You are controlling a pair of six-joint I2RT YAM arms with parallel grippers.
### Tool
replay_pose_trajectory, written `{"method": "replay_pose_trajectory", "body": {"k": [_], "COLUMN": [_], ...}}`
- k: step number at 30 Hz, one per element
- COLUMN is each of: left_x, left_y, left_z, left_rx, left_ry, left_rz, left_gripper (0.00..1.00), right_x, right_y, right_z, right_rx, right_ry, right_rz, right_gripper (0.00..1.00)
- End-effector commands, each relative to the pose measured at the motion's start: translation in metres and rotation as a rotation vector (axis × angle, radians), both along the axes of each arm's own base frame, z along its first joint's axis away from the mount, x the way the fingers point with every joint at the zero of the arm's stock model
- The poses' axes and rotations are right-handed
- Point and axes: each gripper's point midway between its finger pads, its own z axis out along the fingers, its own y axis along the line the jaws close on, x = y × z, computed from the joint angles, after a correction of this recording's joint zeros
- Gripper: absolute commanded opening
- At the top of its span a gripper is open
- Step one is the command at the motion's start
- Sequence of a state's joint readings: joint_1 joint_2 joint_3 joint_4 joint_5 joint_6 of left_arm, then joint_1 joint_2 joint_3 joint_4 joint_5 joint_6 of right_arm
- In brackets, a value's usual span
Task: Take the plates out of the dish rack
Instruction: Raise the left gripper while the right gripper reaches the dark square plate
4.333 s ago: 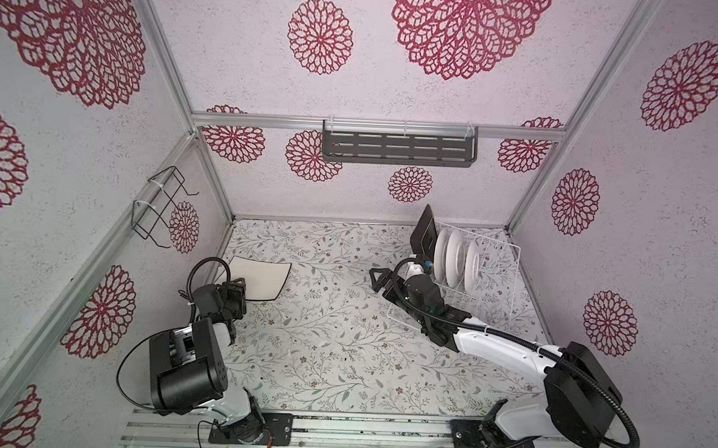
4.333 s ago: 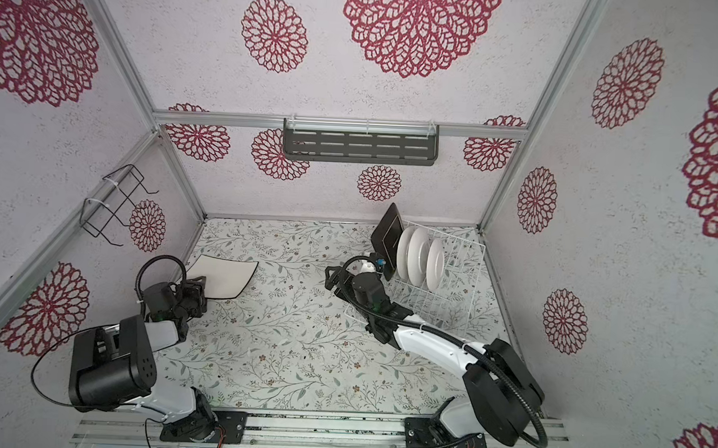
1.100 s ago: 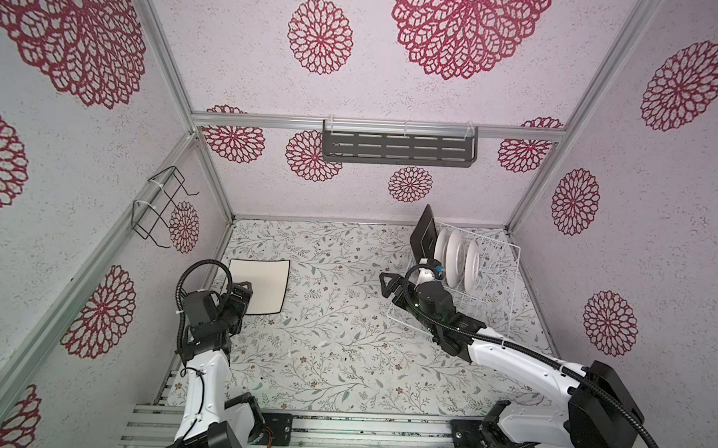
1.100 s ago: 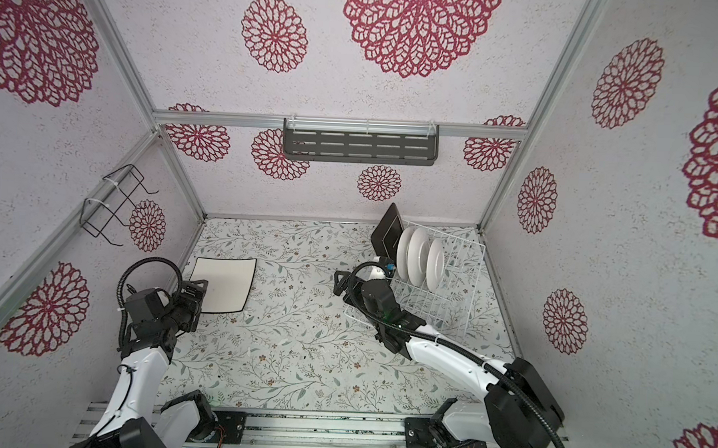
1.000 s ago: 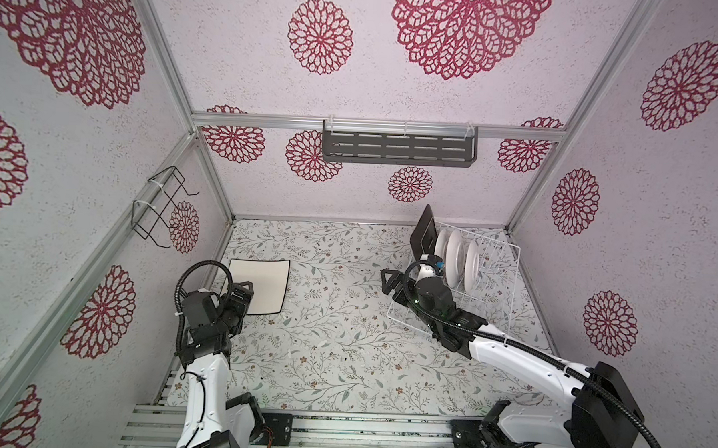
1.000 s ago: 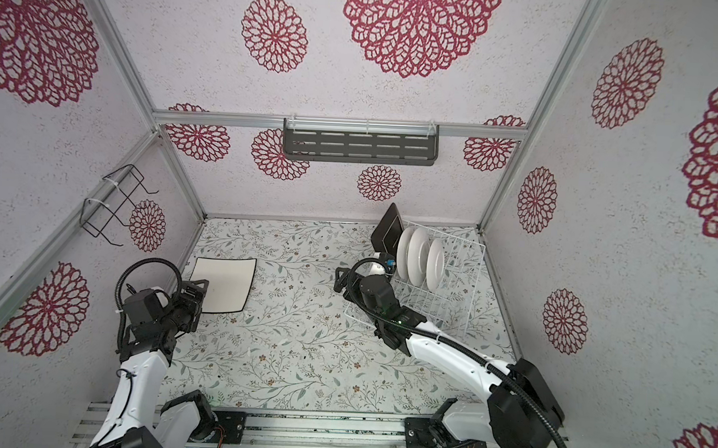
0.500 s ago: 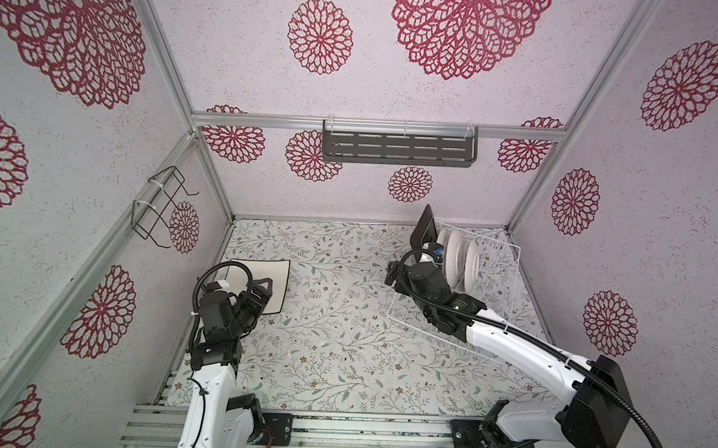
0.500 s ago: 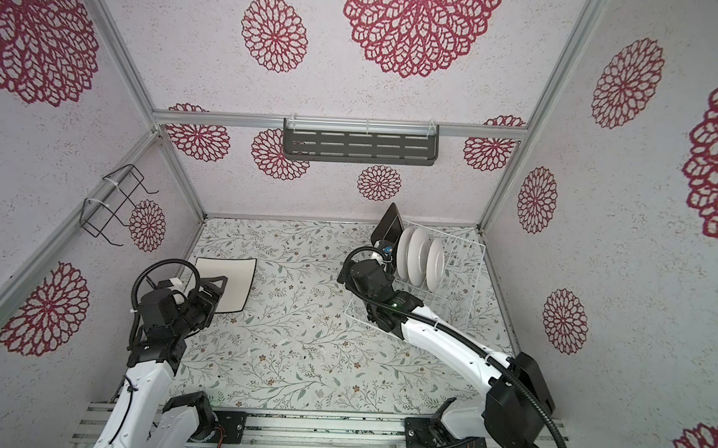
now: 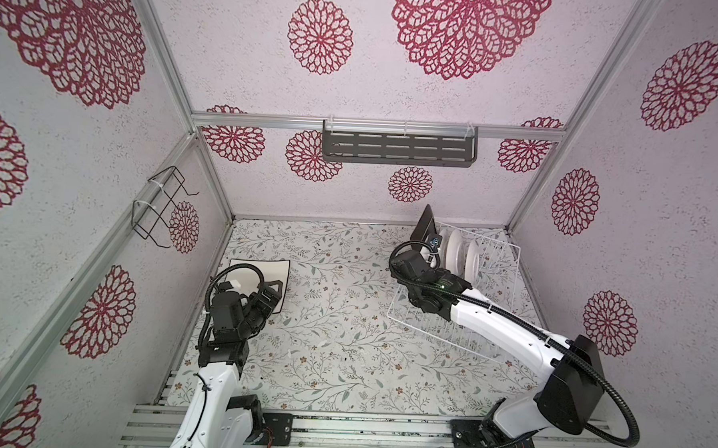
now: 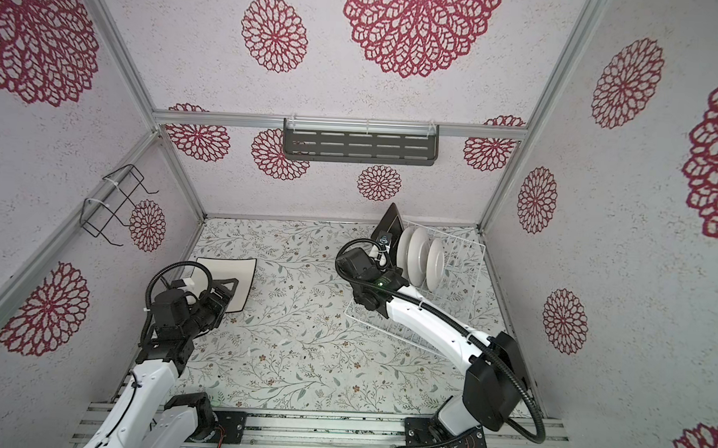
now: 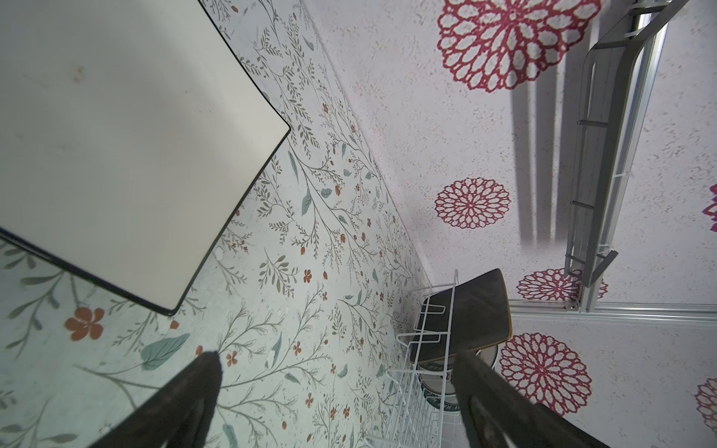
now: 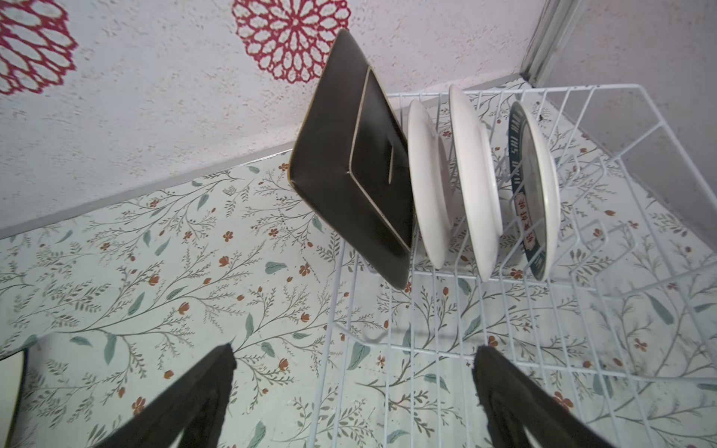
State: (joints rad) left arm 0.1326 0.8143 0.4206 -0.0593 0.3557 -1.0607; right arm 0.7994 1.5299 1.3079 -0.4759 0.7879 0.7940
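Right end effector [image 12: 355, 351] wide, outstretched toward dish rack [image 12: 562, 337]; left end effector [image 11: 335, 357] wide; teal-rimmed plate [image 12: 537, 186] perhaps "SHI HAN".

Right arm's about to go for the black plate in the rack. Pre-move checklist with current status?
1. Right gripper open, empty: ok.
2. Black square plate standing at the dish rack's end nearest the gripper, face unblocked: ok.
3. Jaws straddling its edge: not ok, short of it.
4. Three round plates seated behind it: ok.
5. Left gripper open, empty; white square plate flat on the table: ok.
6. Rack footing firm: cannot tell.
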Motion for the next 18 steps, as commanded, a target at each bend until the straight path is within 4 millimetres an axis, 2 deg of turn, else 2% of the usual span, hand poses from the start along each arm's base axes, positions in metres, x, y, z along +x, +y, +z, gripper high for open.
{"method": "replay_pose_trajectory", "body": {"k": [1, 7, 12, 18], "left_x": [0.001, 0.007, 0.017, 0.022], "left_y": [-0.002, 0.004, -0.002, -0.005], "left_z": [0.011, 0.011, 0.014, 0.004], "left_rx": [0.023, 0.064, 0.029, 0.005], "left_ry": [-0.047, -0.029, -0.031, -0.020], "left_rz": [-0.004, 0.008, -0.020, -0.028], "left_gripper": [0.97, 0.97, 0.97, 0.97], "right_x": [0.000, 0.008, 0.018, 0.035], "right_y": [-0.013, -0.009, -0.009, -0.009], "right_z": [0.010, 0.010, 0.006, 0.002], "right_rx": [-0.104, -0.156, -0.255, -0.413], "right_ry": [-0.004, 0.007, 0.011, 0.001], "right_rz": [-0.045, -0.050, -0.093, -0.168], "right_gripper": [0.99, 0.99, 0.99, 0.99]}}
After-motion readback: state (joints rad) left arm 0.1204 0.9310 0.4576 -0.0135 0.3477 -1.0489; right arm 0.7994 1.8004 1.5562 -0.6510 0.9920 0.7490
